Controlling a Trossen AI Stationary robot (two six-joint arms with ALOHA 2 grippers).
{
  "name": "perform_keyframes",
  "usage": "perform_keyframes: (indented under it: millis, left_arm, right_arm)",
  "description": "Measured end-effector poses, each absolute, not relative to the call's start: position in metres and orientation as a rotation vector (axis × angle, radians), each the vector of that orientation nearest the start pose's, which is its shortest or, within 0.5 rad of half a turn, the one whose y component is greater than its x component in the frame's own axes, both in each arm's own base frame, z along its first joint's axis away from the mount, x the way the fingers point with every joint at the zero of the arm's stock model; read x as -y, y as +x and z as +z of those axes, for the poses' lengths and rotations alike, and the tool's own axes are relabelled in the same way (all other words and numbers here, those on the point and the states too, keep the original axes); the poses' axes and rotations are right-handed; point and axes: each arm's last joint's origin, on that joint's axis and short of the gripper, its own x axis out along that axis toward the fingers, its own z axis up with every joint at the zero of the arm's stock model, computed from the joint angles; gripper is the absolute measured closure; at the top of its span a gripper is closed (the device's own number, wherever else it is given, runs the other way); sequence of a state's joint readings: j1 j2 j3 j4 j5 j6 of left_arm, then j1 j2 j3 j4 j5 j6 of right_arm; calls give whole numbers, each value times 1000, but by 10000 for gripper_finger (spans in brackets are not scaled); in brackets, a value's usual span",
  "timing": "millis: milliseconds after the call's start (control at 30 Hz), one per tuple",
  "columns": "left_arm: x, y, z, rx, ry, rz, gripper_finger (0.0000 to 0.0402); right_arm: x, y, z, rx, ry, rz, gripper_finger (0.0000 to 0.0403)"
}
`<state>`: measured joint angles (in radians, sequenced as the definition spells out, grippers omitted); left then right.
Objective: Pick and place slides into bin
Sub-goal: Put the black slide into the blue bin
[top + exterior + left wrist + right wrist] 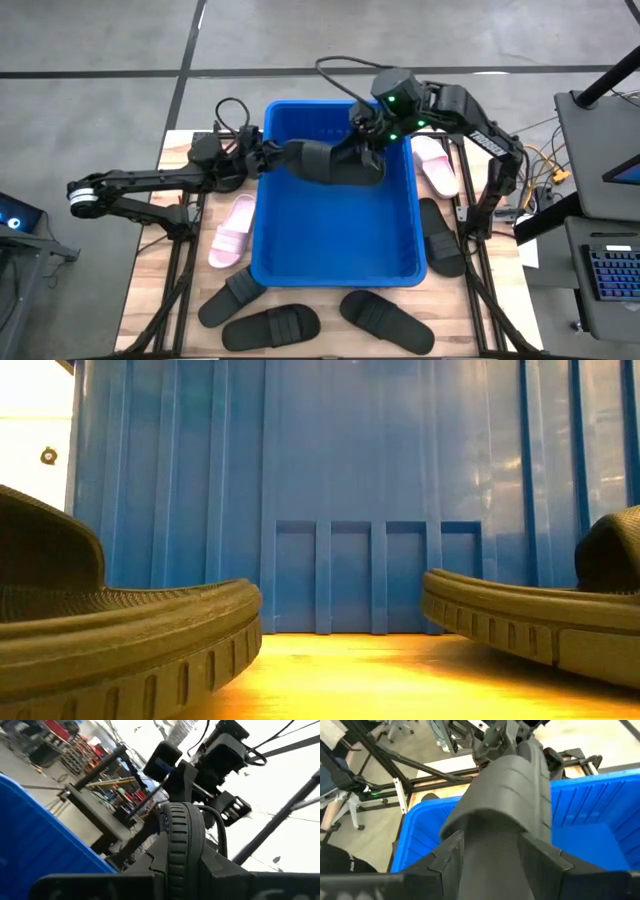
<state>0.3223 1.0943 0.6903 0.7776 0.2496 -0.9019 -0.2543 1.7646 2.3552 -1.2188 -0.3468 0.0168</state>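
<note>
A black slide (335,162) hangs over the far part of the blue bin (335,270). My left gripper (272,157) reaches in from the table's left and is shut on one end of it. My right gripper (368,128) is open above the slide's other end. In the right wrist view its fingers (447,857) stand on either side of the slide's ribbed sole (492,845), with the wide strap (512,780) beyond. The left wrist view shows the slide's ribbed rim (182,832) standing up in front of the right arm. My left gripper pinches the slide's end rim (181,851) between its two fingers, coming level from the table's left; heel or toe I cannot tell. The slide is lifted clear over the bin and reaches out toward the right arm. My right gripper's fingers flank the other end; whether they touch it I cannot tell.
A pink slide (232,232) lies left of the bin and another pink one (435,165) right of it. A black slide (442,238) lies along the bin's right side. Three black slides (270,325) lie at the near edge, two of them in front of the bin wall (330,490).
</note>
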Motion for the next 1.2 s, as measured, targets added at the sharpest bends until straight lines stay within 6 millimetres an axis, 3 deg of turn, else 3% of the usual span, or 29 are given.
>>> perform_keyframes:
  millis: [400, 600, 733, 967, 1200]
  left_arm:
    - [-64, 227, 331, 296, -712, -213, 383]
    - [-64, 228, 329, 278, -680, -199, 383]
    - [-67, 231, 332, 151, -670, -192, 383]
    - [-72, 232, 367, -36, -498, -130, 383]
    - [-78, 225, 406, -92, -370, -85, 383]
  right_arm:
    - [62, 276, 517, -532, 263, 50, 222]
    - [59, 264, 512, -622, 365, 25, 221]
    - [58, 259, 507, -691, 390, 15, 214]
    - [58, 259, 507, -693, 437, -1, 211]
    - [58, 260, 506, -705, 462, -10, 211]
